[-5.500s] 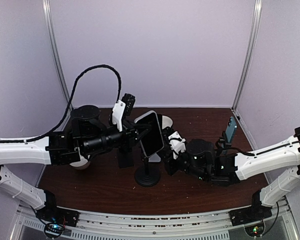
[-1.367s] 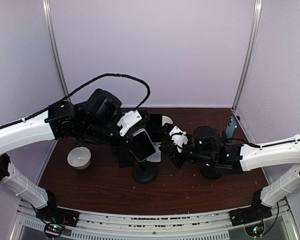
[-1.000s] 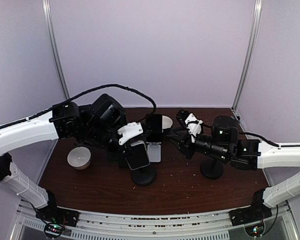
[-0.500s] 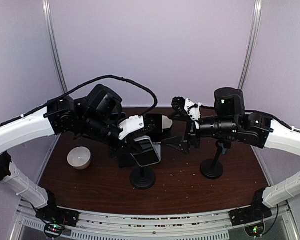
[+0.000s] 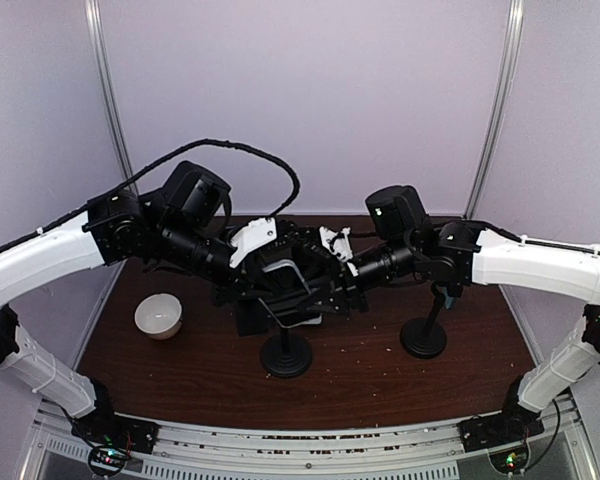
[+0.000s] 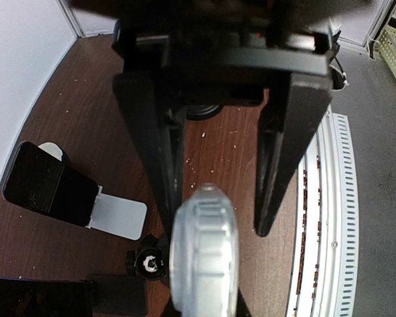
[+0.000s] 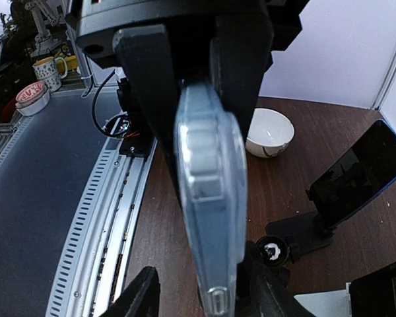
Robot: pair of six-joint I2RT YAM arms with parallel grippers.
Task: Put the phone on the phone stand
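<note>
The phone (image 5: pixel 292 308), in a clear case, hangs above the black phone stand (image 5: pixel 287 356) at mid-table. My left gripper (image 5: pixel 276 284) is shut on it. In the left wrist view the phone (image 6: pixel 204 254) shows edge-on and blurred, hiding my left gripper (image 6: pixel 204 294). The stand's ball head (image 6: pixel 148 263) lies just left of it. My right gripper (image 5: pixel 333 286) has come in from the right and stands open. In the right wrist view its fingers (image 7: pixel 142 294) straddle the phone's edge (image 7: pixel 211 191), with a gap on the left side. The stand's head (image 7: pixel 272 251) sits below.
A white bowl (image 5: pixel 160 314) stands at the left. A second stand (image 5: pixel 423 337) rises at the right. Behind the arms, a dark phone (image 6: pixel 49 191) leans on another holder with a white plate (image 6: pixel 119 218). The metal rail (image 5: pixel 300 440) runs along the near edge.
My right arm has swung left from its own side to the phone, and its jaws now straddle it. My left gripper still holds the phone above the stand's top, tilted.
</note>
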